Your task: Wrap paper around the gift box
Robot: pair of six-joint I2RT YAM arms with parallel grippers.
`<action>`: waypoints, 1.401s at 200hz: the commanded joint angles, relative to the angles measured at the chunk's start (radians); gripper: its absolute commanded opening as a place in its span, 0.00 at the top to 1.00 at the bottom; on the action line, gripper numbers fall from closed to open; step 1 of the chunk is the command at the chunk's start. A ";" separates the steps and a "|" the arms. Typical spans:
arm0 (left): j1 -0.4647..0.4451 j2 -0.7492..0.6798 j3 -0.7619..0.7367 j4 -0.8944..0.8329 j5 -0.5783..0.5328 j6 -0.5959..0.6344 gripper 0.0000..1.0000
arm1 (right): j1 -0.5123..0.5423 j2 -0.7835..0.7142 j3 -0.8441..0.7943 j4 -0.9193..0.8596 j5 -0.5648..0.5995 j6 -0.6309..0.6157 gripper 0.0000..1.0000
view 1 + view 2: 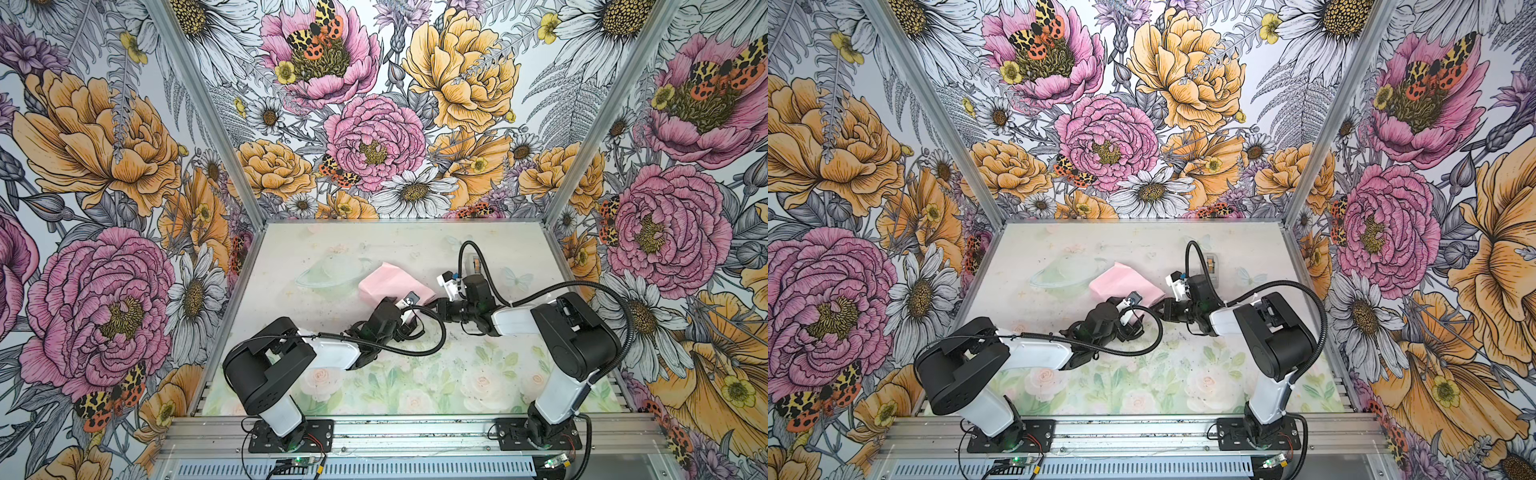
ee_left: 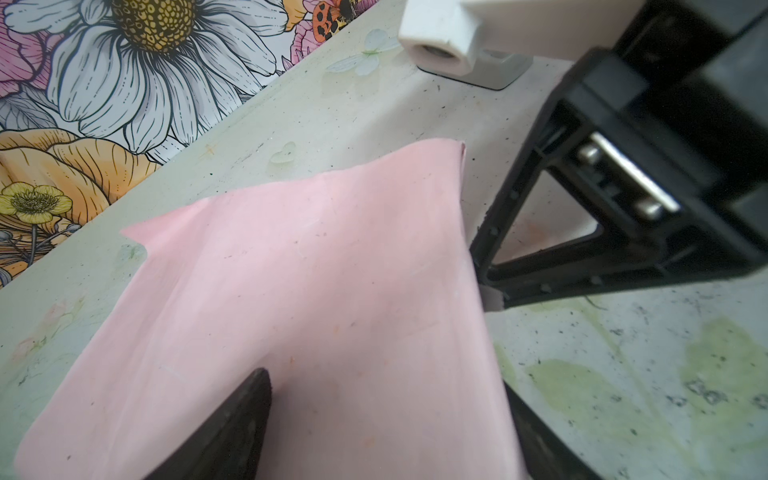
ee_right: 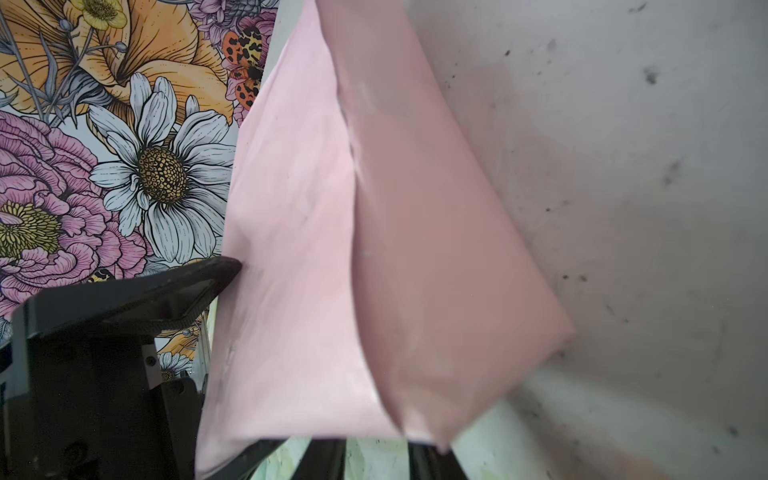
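The paper (image 1: 390, 284) (image 1: 1121, 282) lies pale pink side out, folded into a parcel at mid-table. The gift box is hidden. My left gripper (image 1: 409, 318) (image 1: 1131, 320) reaches in from the near side. In the left wrist view its two dark fingers stand wide apart, clamping the pink parcel (image 2: 311, 270) between them (image 2: 386, 382). My right gripper (image 1: 436, 305) (image 1: 1163, 305) sits at the parcel's right corner. In the right wrist view its jaws (image 3: 374, 455) stand slightly apart with bare table between them and the paper's (image 3: 311, 208) edge just ahead.
A small grey tape dispenser (image 1: 476, 262) (image 1: 1212, 262) stands behind the right wrist, partly hidden by its cable. The floral-printed table (image 1: 415, 374) is walled on the left, back and right. Both arms' black cables loop over the middle.
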 commanded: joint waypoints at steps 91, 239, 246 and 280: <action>-0.005 -0.010 0.008 -0.057 0.015 -0.009 0.22 | -0.001 -0.037 -0.068 -0.046 0.165 0.003 0.65; -0.005 -0.007 0.018 -0.059 0.018 -0.004 0.22 | 0.117 -0.217 -0.134 0.052 0.184 0.025 0.91; -0.005 -0.005 0.020 -0.059 0.018 -0.005 0.23 | 0.119 -0.210 -0.127 0.052 0.184 0.025 0.92; -0.005 -0.002 0.020 -0.059 0.019 -0.005 0.23 | 0.120 -0.178 -0.096 0.064 0.191 0.024 0.95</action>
